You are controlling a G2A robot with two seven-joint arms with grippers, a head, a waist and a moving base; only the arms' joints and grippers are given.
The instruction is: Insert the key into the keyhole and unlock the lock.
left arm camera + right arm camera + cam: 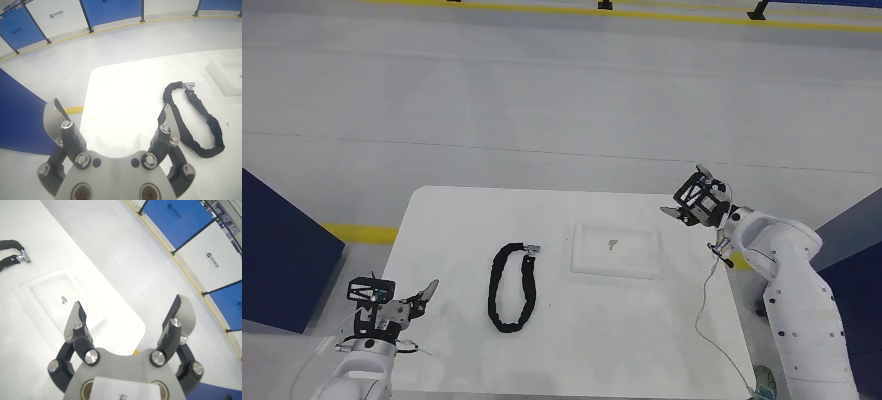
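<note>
A black sleeved chain lock (511, 288) lies in a loop on the white table (452, 230), its silver lock cylinder (532, 247) at the far end of the loop. The same chain (196, 121) and cylinder (188, 84) show in the left wrist view, the cylinder (24, 256) also in the right wrist view. A small key (614, 243) lies in a shallow white tray (587, 262); the key (63, 299) lies flat. My left gripper (402, 300) hangs open over the table's near left corner. My right gripper (689, 197) stands open past the tray's far right corner.
The tray (26, 285) sits right of the chain, its corner (215, 70) visible from the left wrist. Blue panels flank the table on both sides. A thin cable (707, 300) hangs along the table's right edge.
</note>
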